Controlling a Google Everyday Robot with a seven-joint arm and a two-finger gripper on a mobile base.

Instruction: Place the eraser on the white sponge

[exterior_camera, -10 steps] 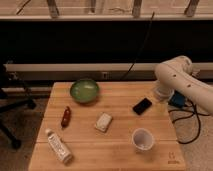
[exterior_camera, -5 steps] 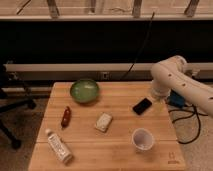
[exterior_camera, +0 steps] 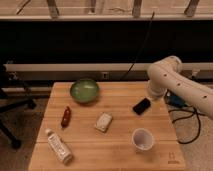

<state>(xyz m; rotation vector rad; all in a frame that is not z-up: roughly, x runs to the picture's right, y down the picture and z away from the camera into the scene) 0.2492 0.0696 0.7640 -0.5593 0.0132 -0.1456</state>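
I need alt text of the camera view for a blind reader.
A white robot arm reaches in from the picture's right, its gripper well above the black eraser's level, the eraser lying on a wooden table; the white sponge lies apart, to the eraser's left. A green bowl, a white cup, a bottle and a red-brown object also rest there.

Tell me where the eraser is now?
In the camera view, the eraser lies right of centre on the table, between the white sponge and the robot's hand, behind the white cup.
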